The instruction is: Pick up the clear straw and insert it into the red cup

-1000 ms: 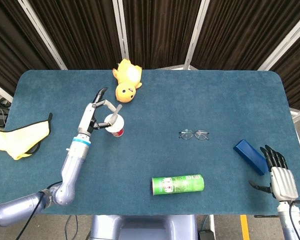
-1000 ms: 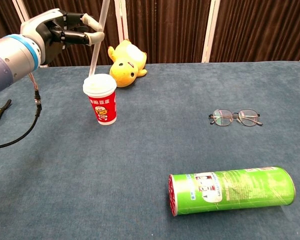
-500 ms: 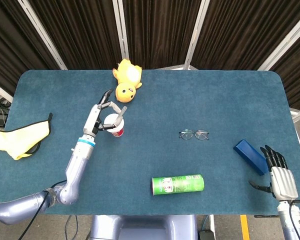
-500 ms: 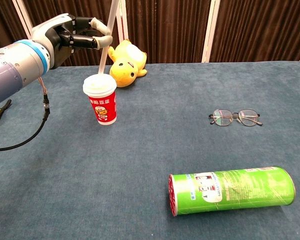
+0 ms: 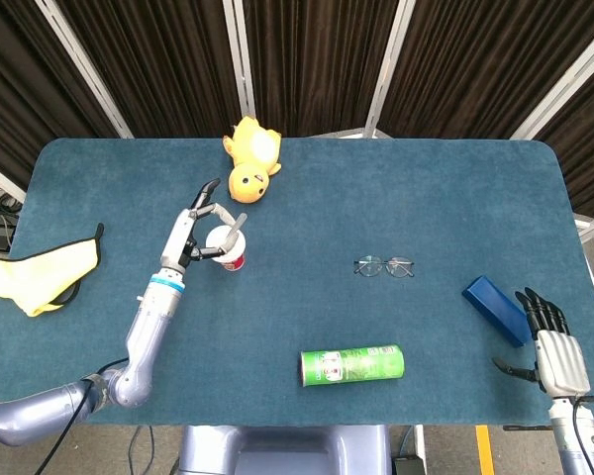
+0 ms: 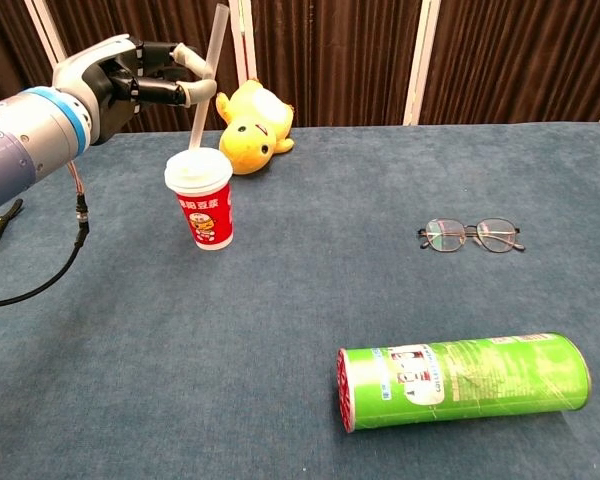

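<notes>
The red cup [image 5: 229,254] [image 6: 204,208] with a white lid stands upright on the left half of the blue table [image 5: 396,188]. The clear straw [image 5: 236,227] [image 6: 207,85] rises from the lid, leaning toward the far right, with its lower end at the lid's middle. My left hand [image 5: 192,229] [image 6: 132,74] is just left of and above the cup and pinches the straw's middle between thumb and fingers. My right hand [image 5: 548,343] rests at the table's near right corner, fingers apart and holding nothing. It shows only in the head view.
A yellow plush toy [image 5: 250,158] [image 6: 253,124] lies just behind the cup. Glasses [image 5: 384,266] [image 6: 472,235] lie at mid-table, and a green can [image 5: 351,365] [image 6: 463,381] lies on its side near the front. A blue box [image 5: 495,309] is beside my right hand, a yellow cloth [image 5: 38,278] at the left edge.
My left hand carried the straw rightward over the lid and then lowered it, so the straw's top end now shows in the chest view. The right hand has not moved.
</notes>
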`<state>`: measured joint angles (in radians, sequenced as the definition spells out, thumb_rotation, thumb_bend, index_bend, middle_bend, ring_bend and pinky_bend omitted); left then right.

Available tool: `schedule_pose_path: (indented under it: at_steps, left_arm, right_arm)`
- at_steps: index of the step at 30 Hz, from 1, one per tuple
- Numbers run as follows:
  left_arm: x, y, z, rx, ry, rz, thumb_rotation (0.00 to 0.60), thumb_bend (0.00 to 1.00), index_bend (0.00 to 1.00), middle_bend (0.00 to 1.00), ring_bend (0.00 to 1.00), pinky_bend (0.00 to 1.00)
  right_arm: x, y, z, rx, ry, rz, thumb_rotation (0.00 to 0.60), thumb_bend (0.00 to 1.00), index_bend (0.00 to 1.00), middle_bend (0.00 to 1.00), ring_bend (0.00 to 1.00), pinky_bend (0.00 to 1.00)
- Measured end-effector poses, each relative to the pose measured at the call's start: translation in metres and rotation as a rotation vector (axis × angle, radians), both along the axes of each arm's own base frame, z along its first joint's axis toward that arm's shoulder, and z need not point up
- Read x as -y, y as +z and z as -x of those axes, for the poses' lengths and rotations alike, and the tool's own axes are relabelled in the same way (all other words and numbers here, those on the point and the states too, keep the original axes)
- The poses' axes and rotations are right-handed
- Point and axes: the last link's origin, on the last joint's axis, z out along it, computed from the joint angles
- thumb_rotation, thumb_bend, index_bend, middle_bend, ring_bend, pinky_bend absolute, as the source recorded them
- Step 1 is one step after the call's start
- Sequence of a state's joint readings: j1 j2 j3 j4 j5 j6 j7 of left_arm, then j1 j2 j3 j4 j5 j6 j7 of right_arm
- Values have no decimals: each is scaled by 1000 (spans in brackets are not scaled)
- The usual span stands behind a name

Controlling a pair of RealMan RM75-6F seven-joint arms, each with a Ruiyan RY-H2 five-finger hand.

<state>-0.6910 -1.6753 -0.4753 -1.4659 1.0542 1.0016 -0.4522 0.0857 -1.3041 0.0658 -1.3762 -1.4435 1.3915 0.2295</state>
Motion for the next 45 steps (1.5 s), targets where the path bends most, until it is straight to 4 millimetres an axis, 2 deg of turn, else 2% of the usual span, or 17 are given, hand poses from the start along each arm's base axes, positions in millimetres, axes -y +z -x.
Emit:
schedule_pose_path:
  at_steps: [14, 34, 45]
  left_arm:
    - [0, -10, 13, 9, 20, 15, 600, 374, 562, 25, 0, 0]
    - [2, -4, 9, 33, -22, -1, 600, 374, 564, 25, 0, 0]
    - [5, -8, 16, 27, -15, 9, 600, 375, 563, 26, 0, 0]
  right_arm:
    - [0, 0, 0, 1, -3, 1, 600, 34, 0, 0, 0, 0]
    - [0, 0, 0, 3, -2, -1, 600, 31, 0, 0, 0, 0]
    - [-1, 0, -1, 4, 0, 0, 600, 32, 0, 0, 0, 0]
